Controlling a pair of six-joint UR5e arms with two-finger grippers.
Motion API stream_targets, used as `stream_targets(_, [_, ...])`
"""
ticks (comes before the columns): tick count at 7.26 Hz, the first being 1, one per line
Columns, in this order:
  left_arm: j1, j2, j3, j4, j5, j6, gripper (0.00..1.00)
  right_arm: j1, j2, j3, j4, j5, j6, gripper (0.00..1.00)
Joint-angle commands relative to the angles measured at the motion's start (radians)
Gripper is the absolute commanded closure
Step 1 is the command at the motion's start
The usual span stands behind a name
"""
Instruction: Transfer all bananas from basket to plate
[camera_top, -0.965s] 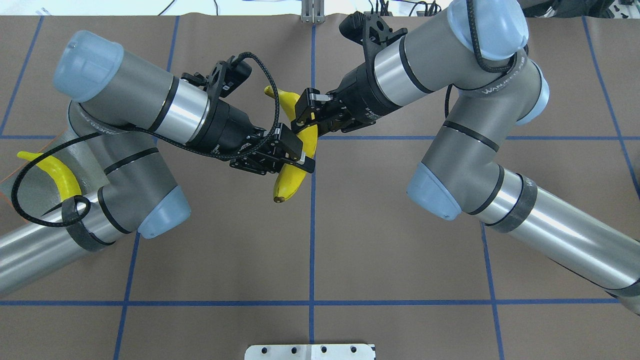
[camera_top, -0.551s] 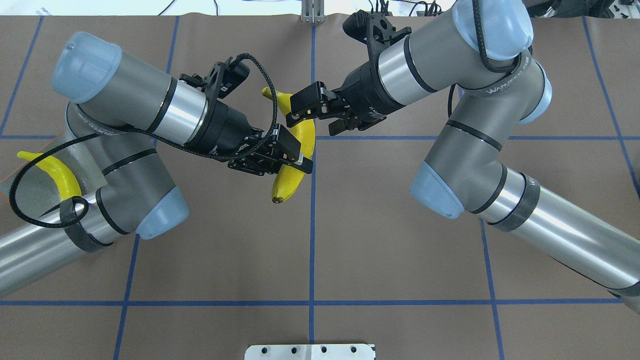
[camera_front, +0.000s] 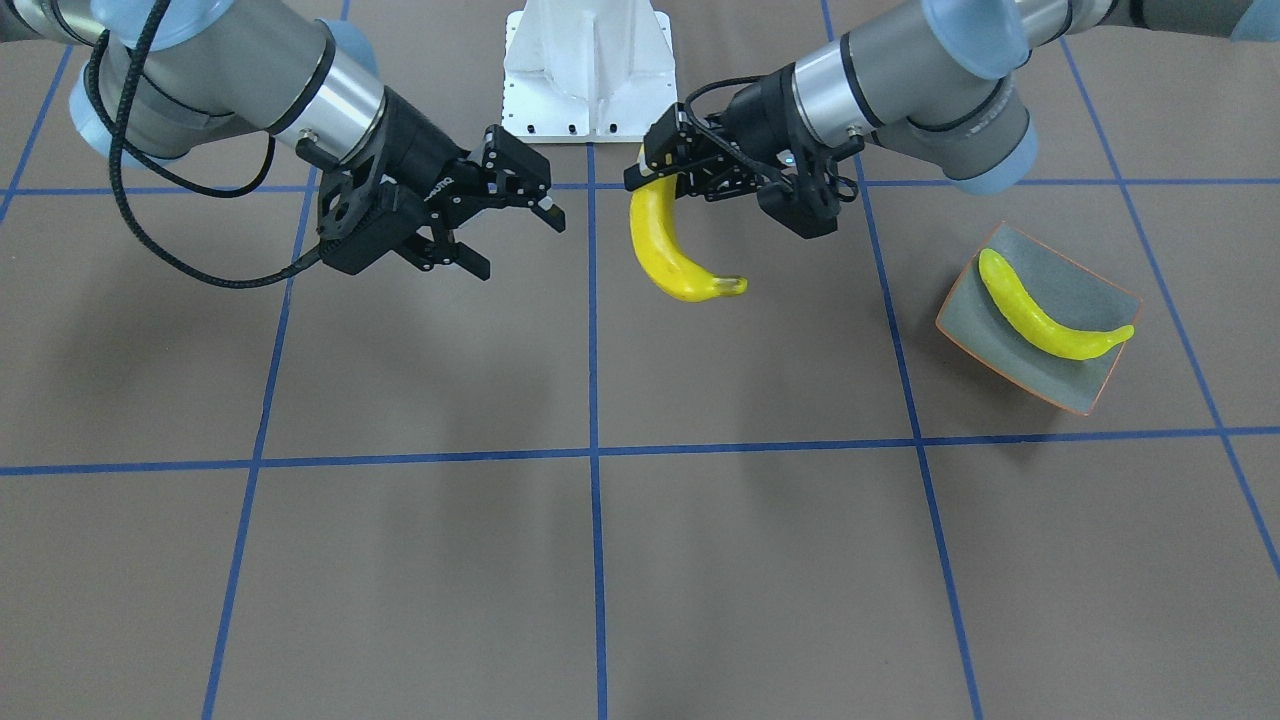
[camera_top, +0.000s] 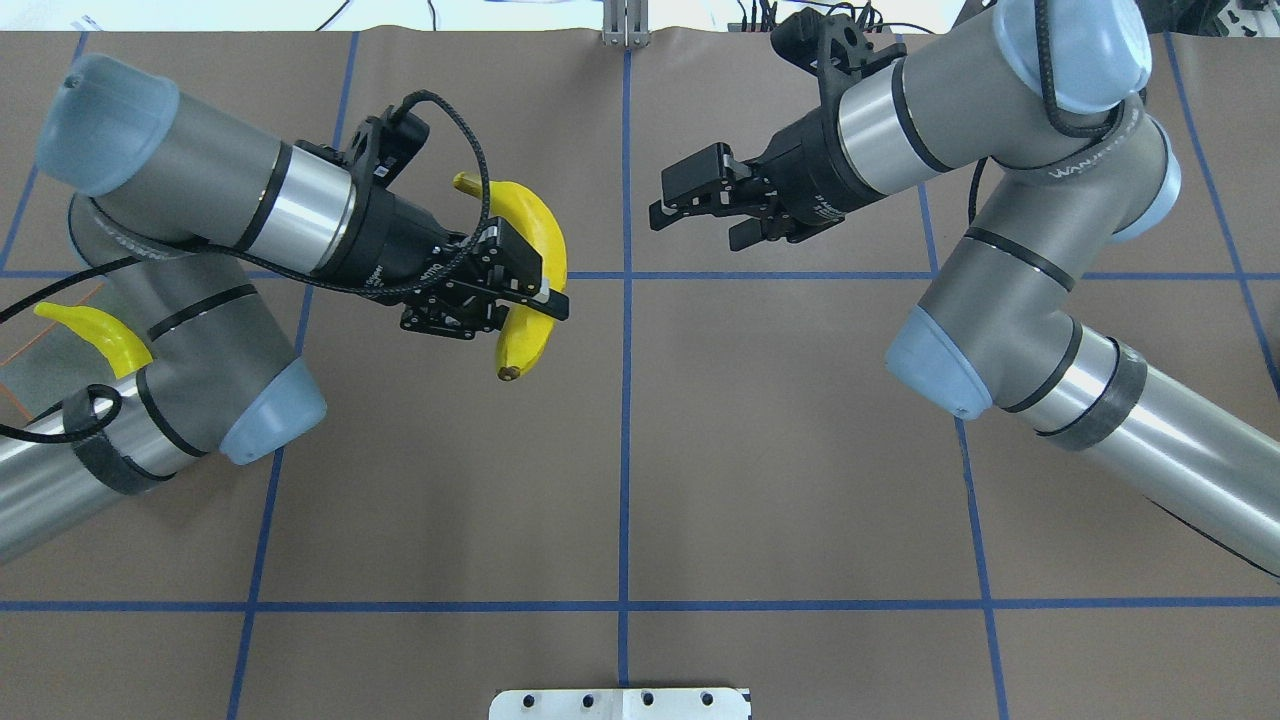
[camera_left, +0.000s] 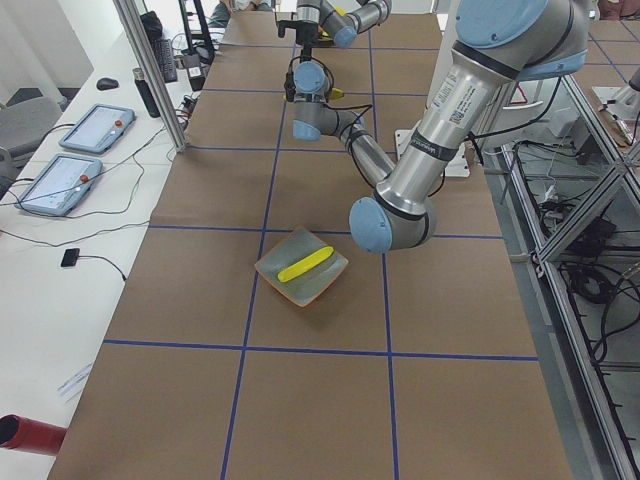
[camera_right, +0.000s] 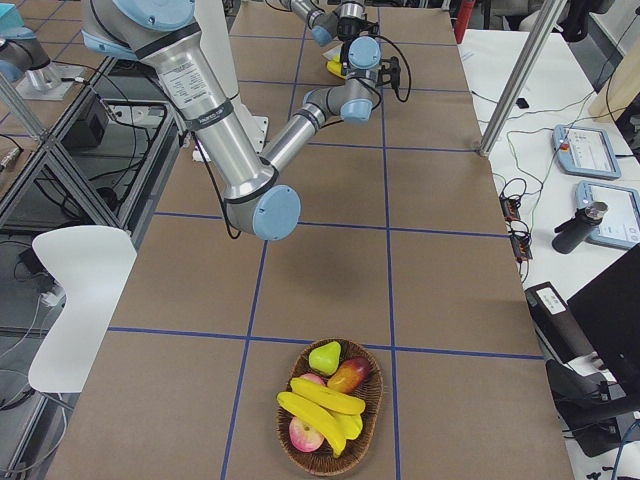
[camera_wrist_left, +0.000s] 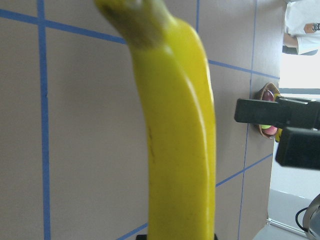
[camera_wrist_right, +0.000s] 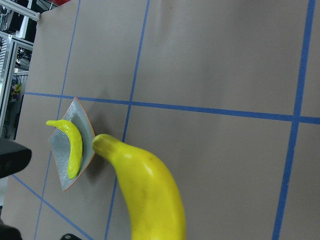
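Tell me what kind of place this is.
Most likely a robotics lab: industrial left arm and right arm at a table marked with a blue tape grid, wired control tablets on a side bench, aluminium framing beside it.

Light is bright and even, from above. I see soft, faint arm shadows on the tabletop (camera_front: 420, 560). The banana (camera_wrist_left: 180, 150) fills my left wrist view, blurred by closeness; that view's right edge is blown white. Glare streaks the right arm's metal tube (camera_top: 1180, 470).
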Motion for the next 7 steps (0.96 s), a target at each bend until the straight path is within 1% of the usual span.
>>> stream_targets(1, [-0.059, 0.185, -0.045, 0.006, 0.001, -0.042, 1.0, 0.024, -0.075, 0.001, 0.018, -0.03, 0.004, 0.0])
stream_targets(2, [-0.111, 0.3, -0.077, 0.006, 0.001, -0.048, 1.0, 0.025, -0.098, 0.001, 0.018, -0.062, 0.004, 0.0])
stream_targets(3, [-0.157, 0.381, -0.083, 0.007, 0.006, -0.046, 1.0, 0.024, -0.1, 0.0, 0.018, -0.092, 0.004, 0.0])
stream_targets(4, [-0.174, 0.447, -0.08, 0.007, 0.036, -0.039, 1.0, 0.025, -0.101, 0.0, 0.018, -0.096, 0.004, 0.0])
stream_targets(5, [-0.173, 0.478, -0.047, 0.011, 0.085, -0.027, 1.0, 0.028, -0.107, 0.0, 0.016, -0.112, 0.004, 0.0])
stream_targets(6, [-0.173, 0.479, -0.016, 0.024, 0.102, -0.008, 1.0, 0.034, -0.132, 0.0, 0.016, -0.15, -0.007, 0.0])
stream_targets(7, [-0.167, 0.48, 0.007, 0.084, 0.14, 0.054, 1.0, 0.035, -0.152, -0.003, 0.016, -0.174, -0.011, 0.0])
